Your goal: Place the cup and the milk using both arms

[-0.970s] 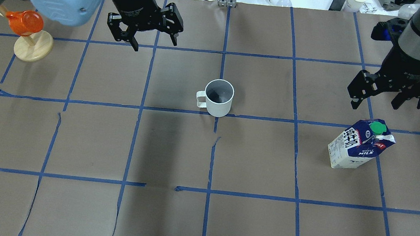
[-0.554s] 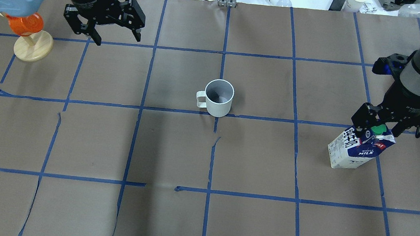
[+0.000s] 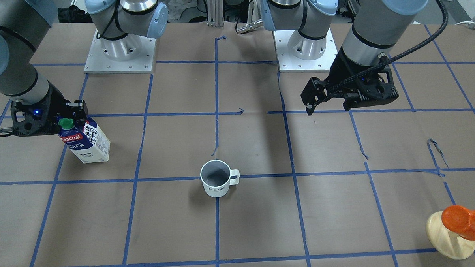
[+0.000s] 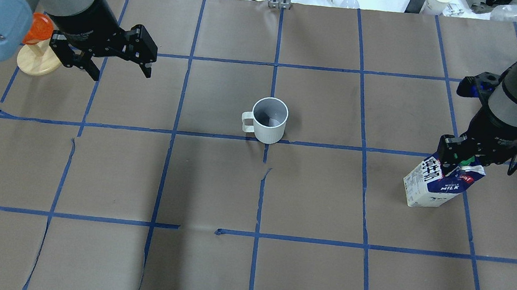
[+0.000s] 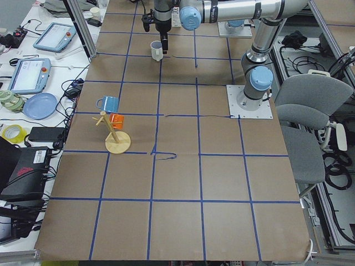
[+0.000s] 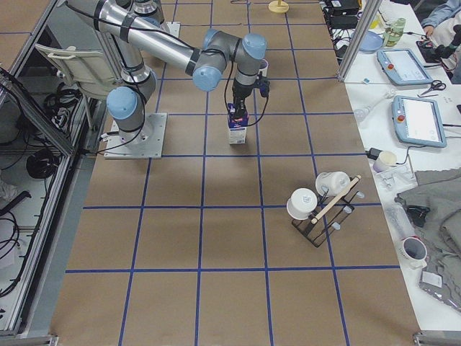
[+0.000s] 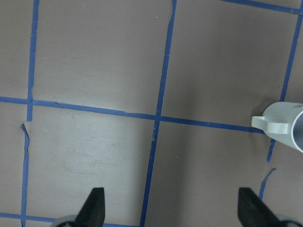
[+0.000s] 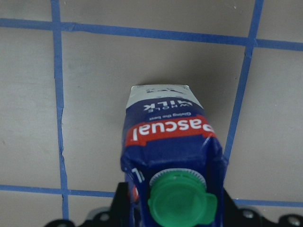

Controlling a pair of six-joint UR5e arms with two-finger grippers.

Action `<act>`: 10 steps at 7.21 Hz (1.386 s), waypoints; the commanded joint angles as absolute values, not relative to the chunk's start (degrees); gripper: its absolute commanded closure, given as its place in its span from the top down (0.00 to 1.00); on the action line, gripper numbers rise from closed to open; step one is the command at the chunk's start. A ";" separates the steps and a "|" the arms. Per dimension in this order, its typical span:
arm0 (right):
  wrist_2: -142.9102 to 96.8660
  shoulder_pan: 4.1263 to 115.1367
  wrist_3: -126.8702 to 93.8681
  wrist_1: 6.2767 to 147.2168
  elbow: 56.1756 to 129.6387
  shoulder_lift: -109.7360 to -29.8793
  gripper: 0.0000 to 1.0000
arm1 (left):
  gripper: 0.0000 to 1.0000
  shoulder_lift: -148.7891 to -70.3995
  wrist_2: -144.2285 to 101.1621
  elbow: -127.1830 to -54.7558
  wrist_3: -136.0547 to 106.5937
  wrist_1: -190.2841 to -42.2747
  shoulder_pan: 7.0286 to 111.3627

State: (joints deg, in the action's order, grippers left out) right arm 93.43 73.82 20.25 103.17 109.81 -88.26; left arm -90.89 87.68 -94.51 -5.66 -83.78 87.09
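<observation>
The cup stands upright near the middle of the surface, mouth up, on a crossing of the blue tape lines that divide the brown covering into squares. Its handle points toward the robot's left. In the front-facing view the "HOME" lettering on its wall faces away from the robot's base. Nothing touches the cup. The milk stands on its base on the robot's right side, well apart from the cup. Its green cap is uppermost, and the red "Pascual" label shows in the right wrist view. The right gripper is lowered over the carton's gable top. Its fingers stand on either side of the carton, close against the side walls just below the cap. Whether they press on the carton cannot be told. The left gripper hangs above bare surface on the robot's left side, well apart from the cup, with its fingers spread wide and nothing between them. In the left wrist view the cup's handle and part of its rim show at the right edge, outside the span of the fingers. Near the left gripper, toward the surface's left end, an orange object is perched on a stick over a round wooden base.
</observation>
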 commanded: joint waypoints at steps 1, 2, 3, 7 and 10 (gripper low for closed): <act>93.25 73.83 19.95 103.36 109.60 -88.42 0.24 | 1.00 -90.00 87.80 -95.71 -5.62 -84.02 86.57; 92.99 74.09 19.60 103.45 108.21 -88.42 0.24 | 1.00 -90.00 87.72 -96.41 -5.62 -83.85 86.57; 91.16 75.40 14.90 102.75 105.58 -88.07 0.24 | 1.00 -90.00 87.63 -96.94 -5.62 -83.50 86.57; 87.80 95.68 -6.90 105.91 90.94 -76.25 0.24 | 1.00 -90.00 87.54 -97.12 -5.71 -83.23 86.83; 84.65 101.15 -13.44 105.55 83.41 -68.91 0.25 | 1.00 -90.00 87.54 -97.12 -5.71 -83.23 86.75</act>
